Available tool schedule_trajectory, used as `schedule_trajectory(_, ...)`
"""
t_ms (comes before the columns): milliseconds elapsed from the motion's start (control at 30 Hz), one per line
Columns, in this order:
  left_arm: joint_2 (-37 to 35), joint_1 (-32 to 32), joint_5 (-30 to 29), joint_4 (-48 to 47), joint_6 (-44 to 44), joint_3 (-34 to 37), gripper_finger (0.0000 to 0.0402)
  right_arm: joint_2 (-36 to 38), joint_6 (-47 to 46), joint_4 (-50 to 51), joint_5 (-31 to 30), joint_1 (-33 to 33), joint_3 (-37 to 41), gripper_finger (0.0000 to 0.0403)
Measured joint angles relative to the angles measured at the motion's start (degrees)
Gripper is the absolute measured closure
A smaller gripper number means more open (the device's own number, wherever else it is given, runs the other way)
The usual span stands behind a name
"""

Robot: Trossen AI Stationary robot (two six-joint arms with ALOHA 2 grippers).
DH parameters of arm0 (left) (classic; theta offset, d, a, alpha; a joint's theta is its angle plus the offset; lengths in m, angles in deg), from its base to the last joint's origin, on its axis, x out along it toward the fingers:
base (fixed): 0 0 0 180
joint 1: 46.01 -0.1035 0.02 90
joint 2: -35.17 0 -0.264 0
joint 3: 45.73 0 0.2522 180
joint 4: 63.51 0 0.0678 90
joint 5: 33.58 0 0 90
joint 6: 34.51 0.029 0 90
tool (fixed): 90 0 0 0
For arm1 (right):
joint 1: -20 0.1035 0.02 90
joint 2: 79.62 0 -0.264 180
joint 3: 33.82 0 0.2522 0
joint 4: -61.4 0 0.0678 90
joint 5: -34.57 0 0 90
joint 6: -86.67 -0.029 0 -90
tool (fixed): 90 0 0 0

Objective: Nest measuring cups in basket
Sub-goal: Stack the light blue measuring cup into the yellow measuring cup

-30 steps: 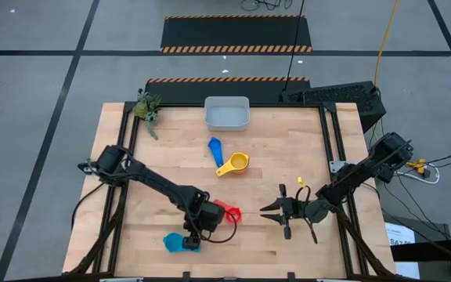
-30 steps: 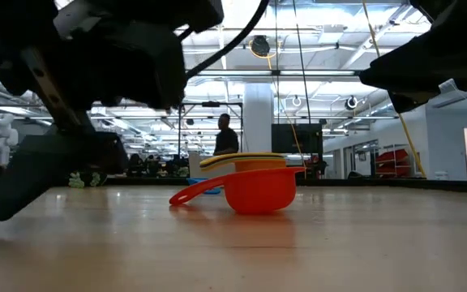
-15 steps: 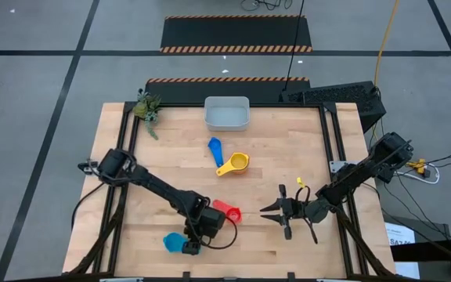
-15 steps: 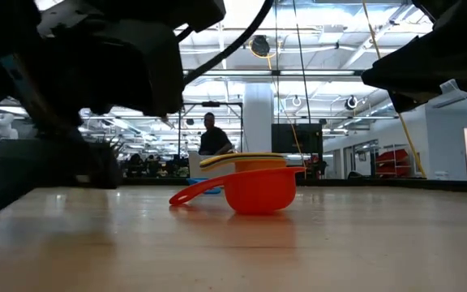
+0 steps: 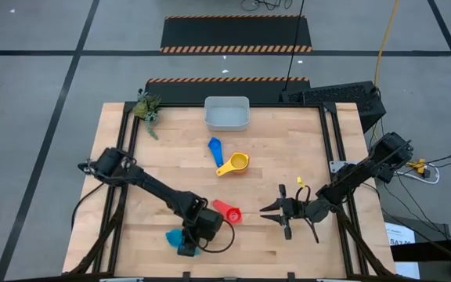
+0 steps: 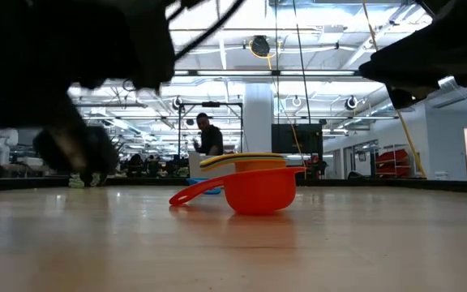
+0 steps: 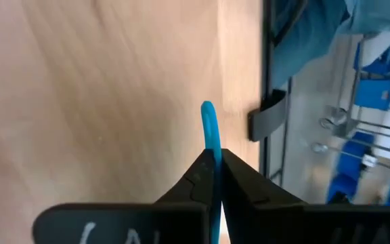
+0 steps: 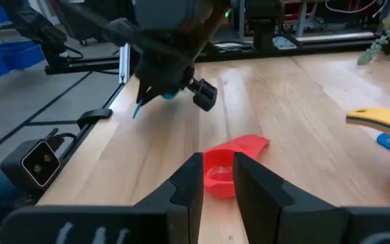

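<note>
We see the left gripper [image 7: 214, 166] clamped on the light blue cup [image 7: 210, 129]; the right gripper [image 5: 276, 214] waits, jaws slightly apart.

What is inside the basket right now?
In the high view the basket shows only its pale floor, with no measuring cup in it. The low view does not show its interior.

Robotics lab or industrial hall, wooden worktop [image 5: 171, 157] on dark metal frame, grey floor with hazard-striped mats [image 5: 236, 34]; open ceiling, strip lights, white pillar [image 6: 258, 118], person [image 6: 210, 136] standing behind
</note>
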Motion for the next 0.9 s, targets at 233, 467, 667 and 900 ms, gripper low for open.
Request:
schedule_trajectory(233, -12.3, -0.2, -14.8, -0.6, -0.1, 0.0, 0.0394, 0.0, 4.6, -6.5, -1.0, -0.9, 0.0, 0.0328)
schedule_trajectory(467, -29.1, 2.4, -44.4, 0.8, 2.7, 0.0, 0.0393, 0.0, 12.9, -16.5, -6.2, -2.3, 0.0, 0.0327)
schedule_trajectory(667, -36.5, 7.5, -68.6, 8.7, 13.9, 0.0, 0.0395, 0.0, 19.3, -16.8, -6.0, -3.9, -4.9, 0.0327)
schedule_trajectory(900, -35.4, 8.4, -76.8, 30.4, 29.5, 1.6, 0.0395, 0.0, 24.9, -6.1, -5.9, -5.6, -13.7, 0.0328)
